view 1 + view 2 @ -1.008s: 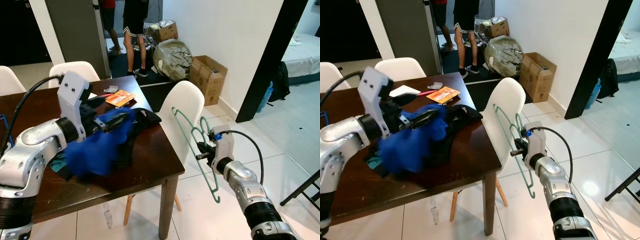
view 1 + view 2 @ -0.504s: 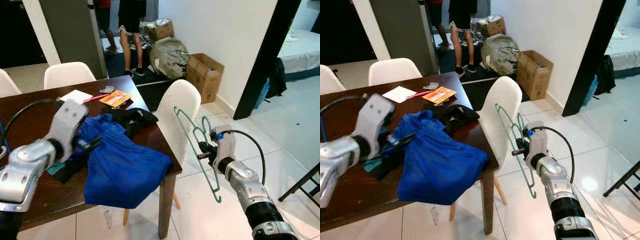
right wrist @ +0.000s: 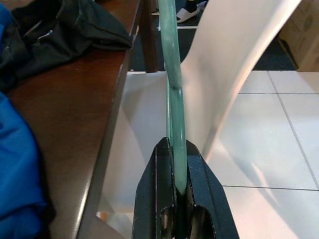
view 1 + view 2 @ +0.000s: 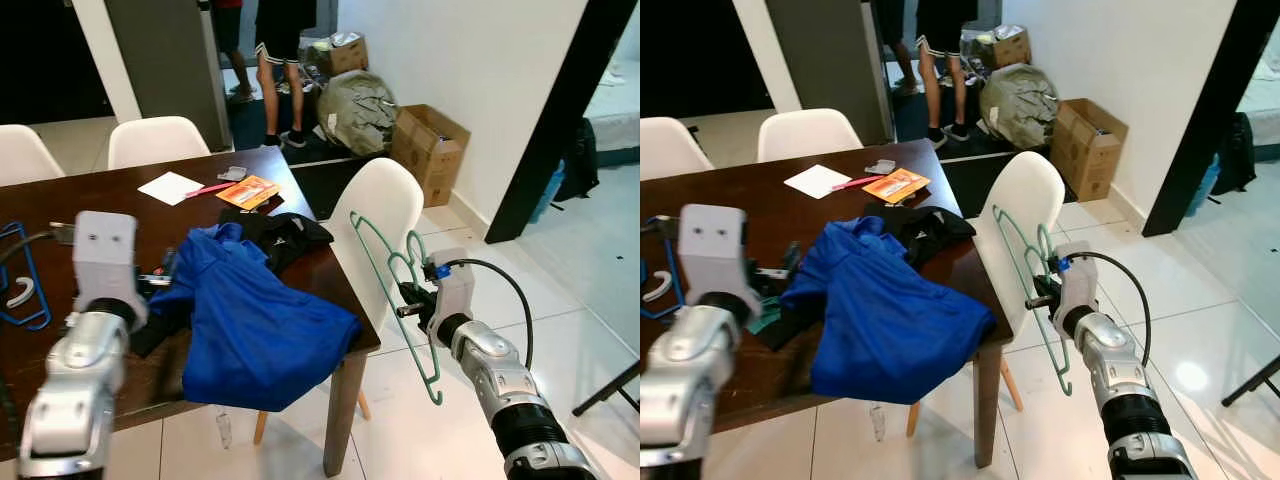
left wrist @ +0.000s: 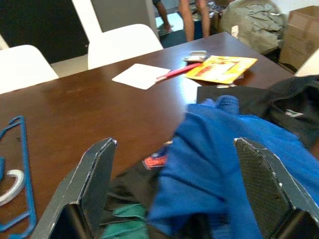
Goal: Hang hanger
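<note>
Lying on the dark wooden table at the far left of the view is a blue hanger (image 4: 25, 275), and beside it the left gripper (image 5: 174, 199) hovers with fingers spread wide and empty over a blue garment (image 4: 255, 320) draped over the table's near edge. Right of the table stands a white chair (image 4: 385, 225). Beside it, the right gripper (image 3: 177, 194) is clamped on the green hanger (image 4: 395, 300), held upright in the air.

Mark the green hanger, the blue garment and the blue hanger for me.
green hanger (image 4: 372, 262), left eye view, on its long side bar.
blue garment (image 4: 262, 330), left eye view, mid-cloth.
blue hanger (image 4: 32, 268), left eye view, on its right bar.
</note>
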### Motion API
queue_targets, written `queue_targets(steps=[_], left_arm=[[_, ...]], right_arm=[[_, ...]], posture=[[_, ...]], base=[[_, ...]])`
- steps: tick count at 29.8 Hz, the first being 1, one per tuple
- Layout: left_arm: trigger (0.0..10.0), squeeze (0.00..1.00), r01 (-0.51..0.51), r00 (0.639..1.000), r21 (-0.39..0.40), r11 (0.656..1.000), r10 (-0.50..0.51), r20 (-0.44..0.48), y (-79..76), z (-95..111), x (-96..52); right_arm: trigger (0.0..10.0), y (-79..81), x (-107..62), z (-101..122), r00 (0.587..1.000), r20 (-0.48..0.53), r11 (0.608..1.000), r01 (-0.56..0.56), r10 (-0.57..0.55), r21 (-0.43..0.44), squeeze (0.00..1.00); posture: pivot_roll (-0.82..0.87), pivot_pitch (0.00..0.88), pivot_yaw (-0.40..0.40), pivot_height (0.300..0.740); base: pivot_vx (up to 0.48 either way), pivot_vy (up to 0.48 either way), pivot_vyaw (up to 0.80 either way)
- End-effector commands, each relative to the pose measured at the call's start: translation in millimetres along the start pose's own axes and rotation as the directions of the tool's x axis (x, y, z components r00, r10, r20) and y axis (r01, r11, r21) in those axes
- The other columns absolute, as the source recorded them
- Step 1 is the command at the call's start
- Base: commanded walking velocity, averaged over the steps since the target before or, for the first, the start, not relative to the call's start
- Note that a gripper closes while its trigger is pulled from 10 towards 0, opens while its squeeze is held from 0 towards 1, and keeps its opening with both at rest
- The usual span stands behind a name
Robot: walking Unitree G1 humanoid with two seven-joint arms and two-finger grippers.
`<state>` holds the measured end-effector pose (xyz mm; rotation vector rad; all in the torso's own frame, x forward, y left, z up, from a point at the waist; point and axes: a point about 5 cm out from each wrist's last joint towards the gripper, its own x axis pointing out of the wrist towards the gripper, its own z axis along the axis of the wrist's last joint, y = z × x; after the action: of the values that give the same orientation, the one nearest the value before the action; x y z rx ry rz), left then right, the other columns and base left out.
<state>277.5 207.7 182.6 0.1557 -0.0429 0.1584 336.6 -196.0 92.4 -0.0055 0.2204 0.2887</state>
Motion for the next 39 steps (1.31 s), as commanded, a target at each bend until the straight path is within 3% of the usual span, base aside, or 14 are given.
queue_targets(steps=[1,7,17,29,36,39], left_arm=[[10.0,0.0,0.0,0.999,0.033,0.999,-0.002,0.045,-9.1,7,0.1],[10.0,0.0,0.039,0.998,0.049,0.998,-0.041,0.045,-25.3,2,-0.5],[10.0,0.0,0.042,0.997,0.064,0.997,-0.046,0.063,-31.9,3,2.9],[10.0,0.0,0.043,0.998,0.083,0.996,-0.046,0.041,-31.5,-8,-2.7],[10.0,0.0,0.046,0.997,0.076,0.996,-0.051,0.065,-27.7,-6,-2.1],[10.0,0.0,0.047,0.995,0.073,0.996,-0.053,0.081,-28.1,-3,-2.6]], right_arm=[[10.0,-1.5,-0.8,5,0.998,0.052,0.999,0.025,-0.027,0.033,0.0],[10.0,-1.1,-3.0,5,0.997,0.069,0.999,0.024,-0.027,0.034,0.0],[10.0,1.2,-2.6,7,0.996,0.084,1.0,0.004,-0.007,0.029,0.0],[10.0,4.9,-3.9,11,0.991,0.125,0.998,-0.041,0.035,0.043,0.0],[10.0,9.5,-4.9,14,0.983,0.166,0.993,-0.092,0.078,0.078,0.0],[10.0,9.5,-6.4,17,0.975,0.204,0.985,-0.112,0.083,0.131,0.0]], posture=[[0.03,0.025,0.003,0.74],[0.01,0.017,0.012,0.74],[0.02,0.014,0.01,0.74],[0.02,0.028,0.011,0.74],[0.03,0.025,0.012,0.74],[0.03,0.024,0.008,0.74]], base=[[-0.33,0.0,0.0],[-0.329,0.0,0.0],[-0.333,0.0,0.0],[-0.328,0.0,0.8],[-0.121,0.0,0.8],[0.0,0.0,0.8]])
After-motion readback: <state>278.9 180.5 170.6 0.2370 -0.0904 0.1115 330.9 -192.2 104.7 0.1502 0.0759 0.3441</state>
